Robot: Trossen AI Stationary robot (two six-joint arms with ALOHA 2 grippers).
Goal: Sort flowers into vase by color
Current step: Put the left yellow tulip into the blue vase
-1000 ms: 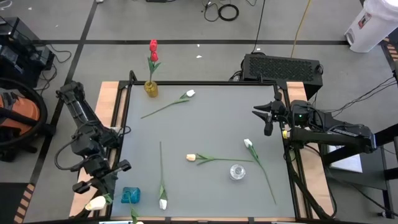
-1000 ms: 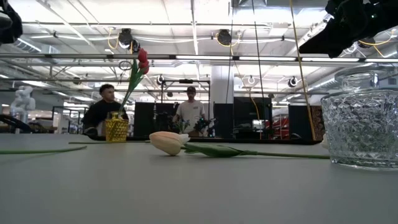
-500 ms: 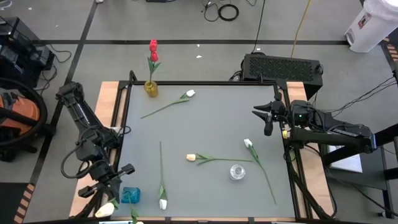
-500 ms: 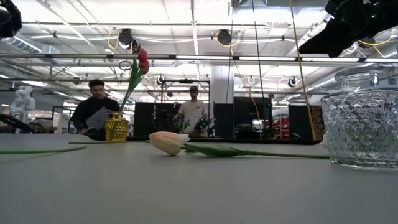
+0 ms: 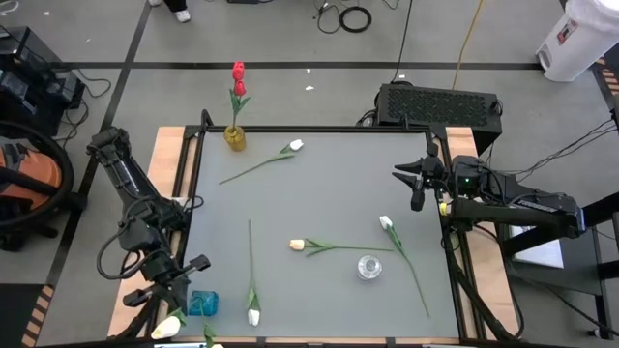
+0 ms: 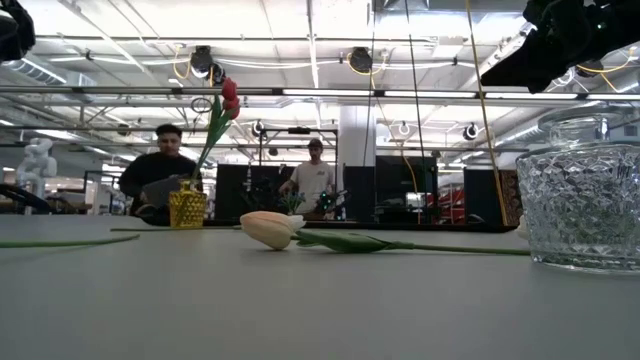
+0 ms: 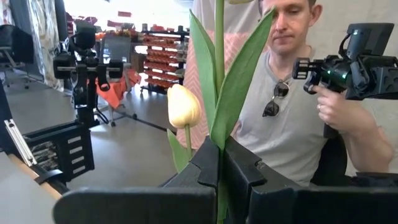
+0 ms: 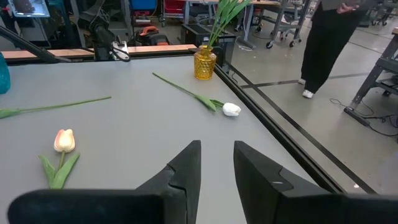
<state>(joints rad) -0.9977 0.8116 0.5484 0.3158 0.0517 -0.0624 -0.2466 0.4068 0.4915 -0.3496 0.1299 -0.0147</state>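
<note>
At lower left of the high view, the left gripper (image 5: 172, 307) clamps a cream-yellow tulip's green stem (image 7: 219, 74), bud (image 5: 162, 328) just left of the small blue vase (image 5: 202, 304); the right gripper (image 5: 414, 185) hangs half-open at right

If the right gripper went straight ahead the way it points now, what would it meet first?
Probably the white tulip lying near the table's far edge, short of the yellow vase. The right gripper is open and empty at the table's right edge, pointing across it. Depth is unclear; it may pass above the flower.
</note>
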